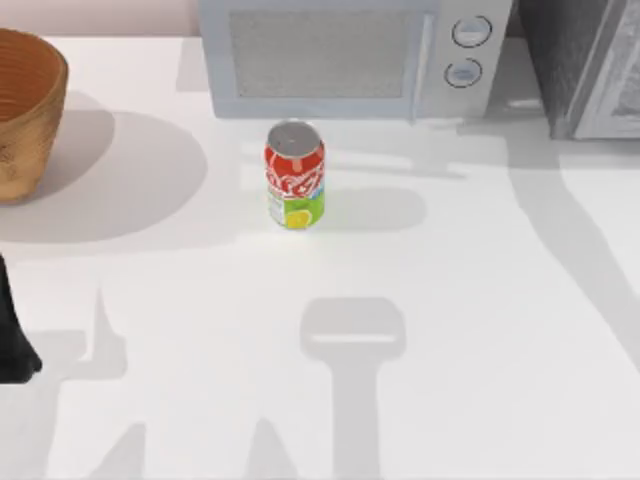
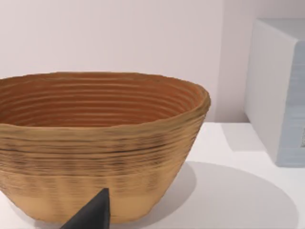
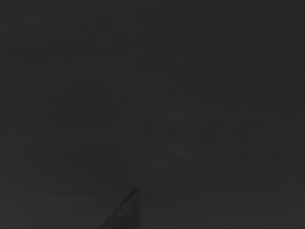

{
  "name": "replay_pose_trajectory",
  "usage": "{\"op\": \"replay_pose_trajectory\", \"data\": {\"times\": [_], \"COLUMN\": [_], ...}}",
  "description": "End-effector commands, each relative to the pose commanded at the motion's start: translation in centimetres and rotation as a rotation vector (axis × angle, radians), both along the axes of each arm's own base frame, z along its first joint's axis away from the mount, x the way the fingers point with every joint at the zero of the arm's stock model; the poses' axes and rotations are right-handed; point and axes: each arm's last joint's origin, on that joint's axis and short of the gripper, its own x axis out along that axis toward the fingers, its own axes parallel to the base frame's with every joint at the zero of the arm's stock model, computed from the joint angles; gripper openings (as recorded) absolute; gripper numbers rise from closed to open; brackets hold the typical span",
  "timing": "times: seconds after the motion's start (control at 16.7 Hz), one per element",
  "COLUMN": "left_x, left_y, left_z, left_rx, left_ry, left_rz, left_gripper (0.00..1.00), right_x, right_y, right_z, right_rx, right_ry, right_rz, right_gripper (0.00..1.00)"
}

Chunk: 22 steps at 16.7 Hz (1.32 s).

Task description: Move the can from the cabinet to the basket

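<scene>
- The can (image 1: 295, 177) stands upright on the white table (image 1: 480, 330), out in the open. It is just in front of the microwave (image 1: 340, 55) and not touching it.
- The can is already out of the cabinet (image 1: 585, 65), which sits at the far right corner of the table.
- The can is not yet in the basket (image 1: 25, 110). That part is still left to do, I think.
- The basket is at the far left edge of the table, well apart from the can.
- A dark bit of my left arm (image 1: 15, 335) shows at the left edge, near the basket. One dark finger (image 2: 93, 214) points at the basket wall, close in front of it.
- I cannot tell if the left fingers are apart or together.
- The right wrist view is dark. I cannot tell about the right fingers either.
- There is lots of bare table between the can and the basket, so the way looks free.
- The basket mouth is wide and nothing is inside it in the left wrist view.
- The microwave is close behind the can, so a grab from the front or top looks safer to me.
</scene>
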Motion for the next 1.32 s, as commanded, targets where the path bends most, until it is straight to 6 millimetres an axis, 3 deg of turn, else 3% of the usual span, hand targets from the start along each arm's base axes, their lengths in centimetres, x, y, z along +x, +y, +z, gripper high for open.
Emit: {"op": "replay_pose_trajectory", "data": {"times": [0.18, 0.36, 0.6, 0.78, 1.02, 1.32], "left_x": [0.0, 0.0, 0.0, 0.0, 0.0, 0.0], "left_y": [0.0, 0.0, 0.0, 0.0, 0.0, 0.0], "left_z": [0.0, 0.0, 0.0, 0.0, 0.0, 0.0], "left_rx": [0.0, 0.0, 0.0, 0.0, 0.0, 0.0], "left_ry": [0.0, 0.0, 0.0, 0.0, 0.0, 0.0], "left_rz": [0.0, 0.0, 0.0, 0.0, 0.0, 0.0], "left_gripper": [1.0, 1.0, 1.0, 1.0, 1.0, 1.0], "right_x": [2.0, 2.1, 0.8, -1.1, -4.7, -9.7], "right_y": [-0.1, -0.1, -0.6, -2.0, -4.3, -6.8], "right_z": [-0.1, -0.1, 0.0, -1.1, -5.2, -14.3], "right_rx": [0.0, 0.001, 0.004, 0.007, 0.0, -0.008], "right_ry": [0.0, -0.001, -0.015, -0.025, -0.008, 0.03], "right_rz": [0.0, 0.0, 0.0, -0.008, -0.007, 0.012], "right_gripper": [1.0, 1.0, 1.0, 1.0, 1.0, 1.0]}}
